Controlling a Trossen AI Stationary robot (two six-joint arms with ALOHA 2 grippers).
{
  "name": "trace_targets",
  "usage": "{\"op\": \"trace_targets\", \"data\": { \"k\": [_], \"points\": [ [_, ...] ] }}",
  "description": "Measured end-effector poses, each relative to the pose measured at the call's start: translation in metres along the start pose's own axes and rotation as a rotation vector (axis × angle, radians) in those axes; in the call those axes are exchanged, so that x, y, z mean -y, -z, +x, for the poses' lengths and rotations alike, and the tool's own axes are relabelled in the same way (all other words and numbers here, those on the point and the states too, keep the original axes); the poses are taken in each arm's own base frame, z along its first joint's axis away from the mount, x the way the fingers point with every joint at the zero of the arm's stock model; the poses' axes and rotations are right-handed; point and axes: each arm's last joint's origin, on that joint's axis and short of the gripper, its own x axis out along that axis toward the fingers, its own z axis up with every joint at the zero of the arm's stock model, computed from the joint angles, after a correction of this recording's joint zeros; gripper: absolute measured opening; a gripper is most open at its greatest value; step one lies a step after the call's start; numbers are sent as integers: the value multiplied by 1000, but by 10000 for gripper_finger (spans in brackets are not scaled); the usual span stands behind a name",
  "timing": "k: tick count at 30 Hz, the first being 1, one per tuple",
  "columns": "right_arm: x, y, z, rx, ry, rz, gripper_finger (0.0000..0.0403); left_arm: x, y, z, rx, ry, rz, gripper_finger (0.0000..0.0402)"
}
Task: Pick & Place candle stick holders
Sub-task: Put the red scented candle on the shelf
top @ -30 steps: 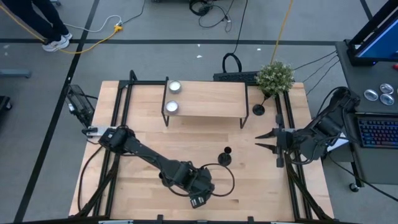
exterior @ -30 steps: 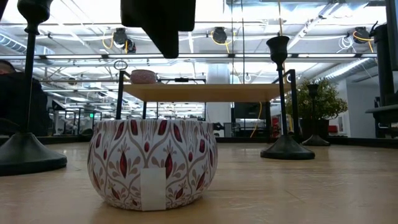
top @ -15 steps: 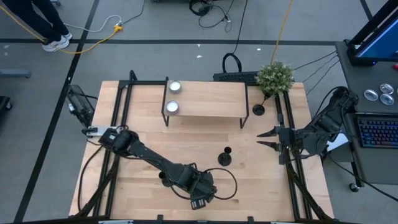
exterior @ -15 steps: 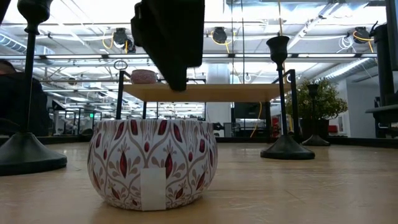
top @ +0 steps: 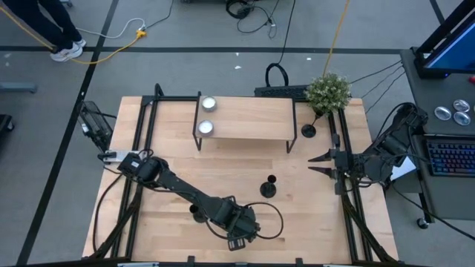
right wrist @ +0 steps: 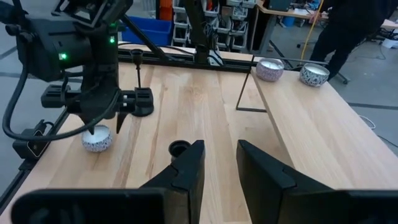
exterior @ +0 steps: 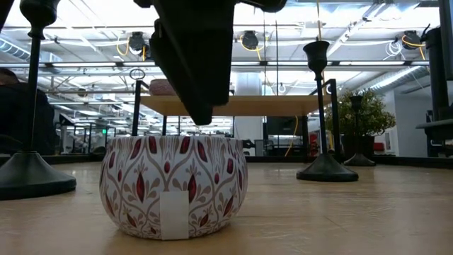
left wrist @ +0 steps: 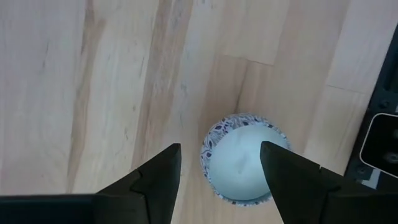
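Observation:
Three black candle stick holders, each a round base with a thin upright stem, stand on their bases on the wooden table: one mid-table, one by the plant, and one beside my left arm, which is large at the left of the low view. My left gripper is open and points down. It hangs just above a patterned candle tin, also in the low view, with a finger on each side, apart from it. My right gripper is open and empty at the table's right side.
A low wooden shelf on black legs stands at the table's far side and carries two candle tins. A potted plant stands at the far right corner. Black frame rails run along both table sides. A person stands beyond the table.
My left gripper has come down toward the patterned candle tin and gone slightly toward the table's near edge. Its fingers now hang just above the tin's top. The tin and the holders have stayed where they were.

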Motion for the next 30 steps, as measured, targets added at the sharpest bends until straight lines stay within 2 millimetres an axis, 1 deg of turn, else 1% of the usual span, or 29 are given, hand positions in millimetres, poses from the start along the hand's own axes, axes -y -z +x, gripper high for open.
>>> {"op": "trace_targets", "data": {
  "k": [18,30],
  "points": [
    [0,0,0,0,-1,9,89,-1,0,0,-16,7,23,228],
    [0,0,0,0,-1,12,89,1,5,0,-67,25,44,228]
  ]
}}
